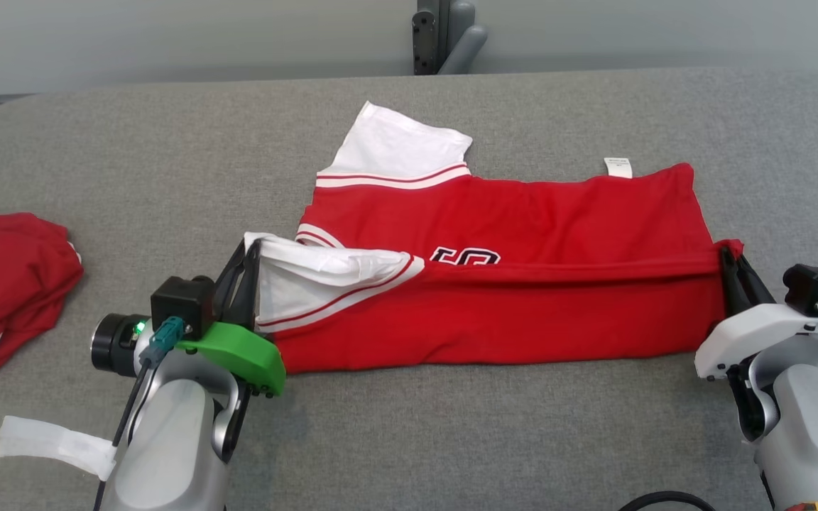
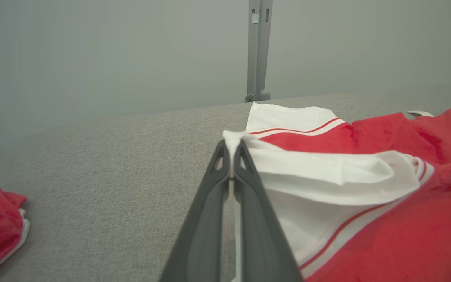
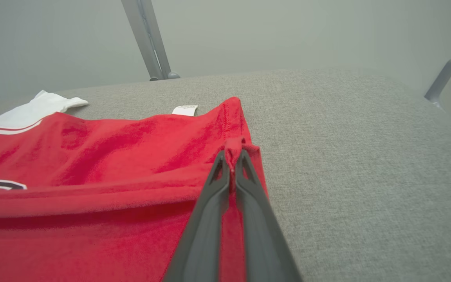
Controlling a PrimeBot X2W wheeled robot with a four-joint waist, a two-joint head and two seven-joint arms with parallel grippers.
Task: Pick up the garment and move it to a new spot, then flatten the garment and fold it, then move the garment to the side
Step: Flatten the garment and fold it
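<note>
place: lab | cues: grey cloth-covered table (image 1: pixel 167 142), bare wall (image 1: pixel 167 35), metal stand (image 1: pixel 444 35)

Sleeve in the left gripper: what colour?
White sleeve, one red stripe; left wrist view shows it best.

surface: grey fabric table (image 1: pixel 167 135) | behind: pale grey wall (image 1: pixel 167 35) | far edge: grey metal post (image 1: pixel 429 35)

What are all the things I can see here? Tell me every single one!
table: one, grey fabric, under everything.
T-shirt: one, red with white sleeves, partly folded, in the middle.
care label: one, white, at the T-shirt's far edge.
other garment: one, red, bunched at the table's left.
strip: one, white, near left of the table.
post: one, grey, behind the table.
left pincer: one, dark, shut on a white sleeve.
right pincer: one, dark, shut on the red corner.
</note>
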